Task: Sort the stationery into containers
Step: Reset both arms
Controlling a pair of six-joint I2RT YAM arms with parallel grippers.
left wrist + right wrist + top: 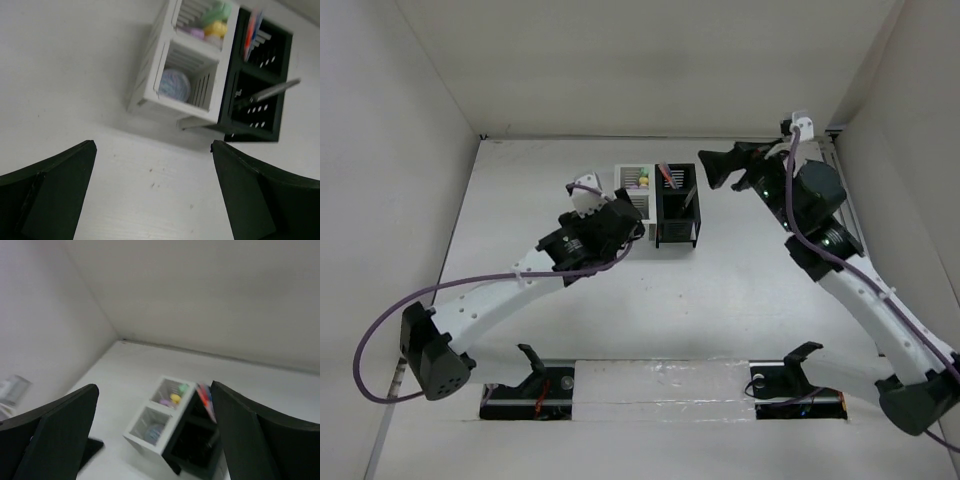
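Observation:
The white organizer (631, 193) and the black organizer (678, 207) stand side by side at mid-table. In the left wrist view the white one (148, 85) holds small green, yellow and purple erasers (216, 22) in its far compartment and a bluish round piece (175, 84) in the near one. The black one (231, 107) holds red and blue pens (251, 31) and a slim grey piece (272, 90) that leans out. My left gripper (152, 145) is open and empty, just short of the white organizer. My right gripper (154, 385) is open and empty, raised to the right of the black organizer (200, 455).
White walls close in the table at the back and both sides. Two black arm bases (535, 385) sit at the near edge. The right arm (820, 220) reaches in from the right side.

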